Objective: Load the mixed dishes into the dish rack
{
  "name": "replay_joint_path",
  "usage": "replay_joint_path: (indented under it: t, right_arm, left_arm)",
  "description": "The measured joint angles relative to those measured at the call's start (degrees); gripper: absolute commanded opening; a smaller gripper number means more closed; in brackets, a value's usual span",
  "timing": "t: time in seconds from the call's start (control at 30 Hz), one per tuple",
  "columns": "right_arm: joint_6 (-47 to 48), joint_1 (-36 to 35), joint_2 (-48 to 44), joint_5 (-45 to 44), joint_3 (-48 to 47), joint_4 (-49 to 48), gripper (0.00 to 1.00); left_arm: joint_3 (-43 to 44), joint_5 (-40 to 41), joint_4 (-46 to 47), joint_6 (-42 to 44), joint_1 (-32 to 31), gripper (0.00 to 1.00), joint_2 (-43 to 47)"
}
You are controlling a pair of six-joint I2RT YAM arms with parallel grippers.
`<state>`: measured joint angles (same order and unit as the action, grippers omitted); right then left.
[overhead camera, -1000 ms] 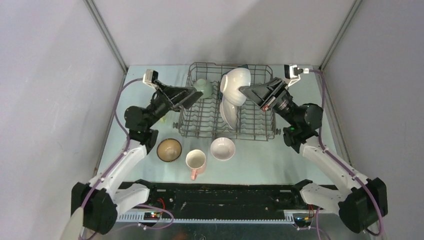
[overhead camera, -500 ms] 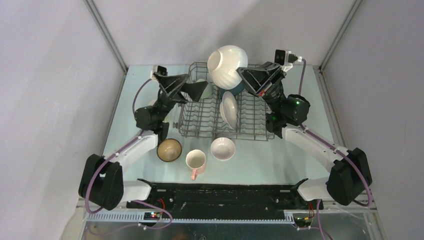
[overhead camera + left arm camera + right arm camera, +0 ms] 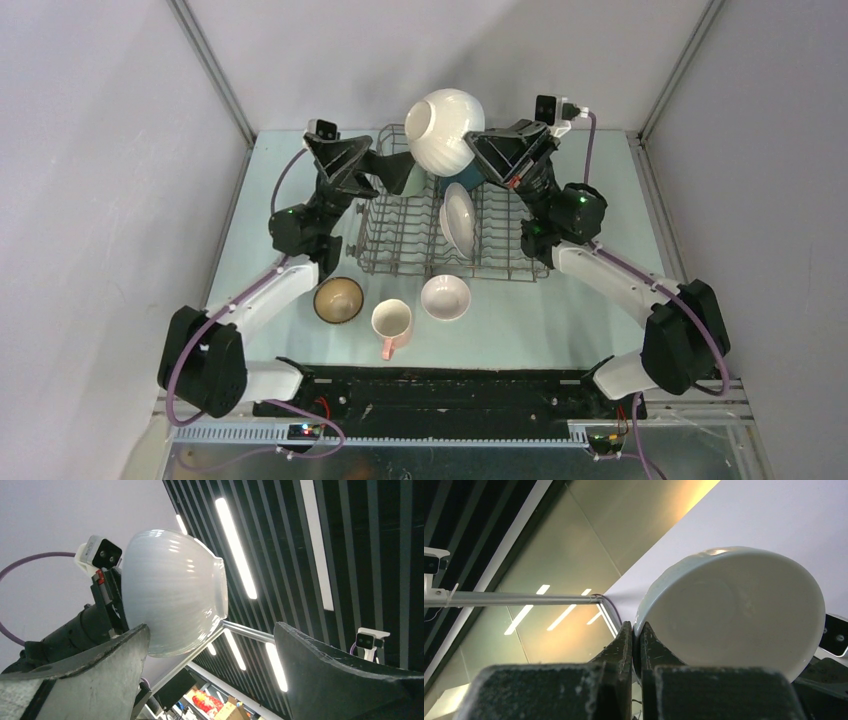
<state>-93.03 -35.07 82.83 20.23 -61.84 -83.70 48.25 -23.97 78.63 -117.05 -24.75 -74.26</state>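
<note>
The left claw (image 3: 388, 172) is seen spread wide and empty above the 10 o'clock corner of the dish rack (image 3: 395, 238). On the tabletop (image 3: 560, 320), at the rack's 6 o'clock, a brown bowl (image 3: 338, 299), a pink mug (image 3: 391, 322) and a small white bowl (image 3: 445, 296) are lined up mouth-up. A second white bowl (image 3: 458, 218) is stood on edge among the tines. A large white bowl (image 3: 445, 130) is held aloft over the rack's 12 o'clock edge, its rim pinched at 4 o'clock by the closed right claw (image 3: 482, 152).
</note>
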Motion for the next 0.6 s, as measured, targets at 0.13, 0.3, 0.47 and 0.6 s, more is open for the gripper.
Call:
replay_joint_path:
  t: [0.13, 0.3, 0.47, 0.6]
  right_arm:
    - [-0.31, -0.2, 1.14, 0.37, -1.16, -0.31, 0.0]
    - [-0.39, -0.83, 1.55, 1.4, -1.53, -0.24, 0.0]
    - [-0.63, -0.98, 1.97, 2.08, -2.1, -0.26, 0.0]
    - [-1.14, -1.09, 2.97, 2.12, -2.38, -0.26, 0.0]
  left_arm:
    - [0.2, -0.22, -3.23, 0.85, -0.59, 0.99, 0.35]
    - [0.2, -0.31, -7.45, 2.29, -0.87, 0.98, 1.03]
    - [0.2, -0.31, -8.7, 3.02, -0.92, 0.95, 1.18]
    - [0.2, -0.35, -8.79, 3.08, -1.07, 0.95, 1.18]
